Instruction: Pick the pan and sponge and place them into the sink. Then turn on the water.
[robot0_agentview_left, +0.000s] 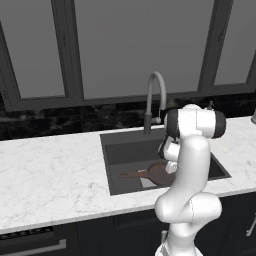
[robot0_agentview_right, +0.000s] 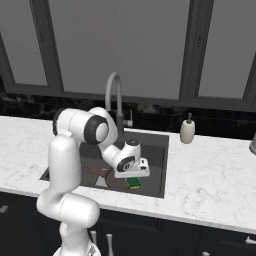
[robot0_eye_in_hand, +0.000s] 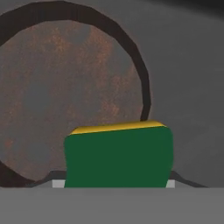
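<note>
Green-topped yellow rectangular sponge (robot0_eye_in_hand: 118, 155) clamped in the gripper (robot0_agentview_right: 133, 181) over the dark grey recessed sink (robot0_agentview_right: 156, 165).
Round reddish-brown frying pan (robot0_eye_in_hand: 65, 96) lies in the basin beneath; fingertips seem hidden behind the sponge.

2 base views flank the sink (robot0_agentview_left: 112, 165); hand view looks close into it.

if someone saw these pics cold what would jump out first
The white arm bends down into the dark sink, its gripper holding the green-topped sponge just above the basin floor. Next to it, the reddish-brown pan already lies in the sink, under the tall grey faucet, with no water running.
</note>
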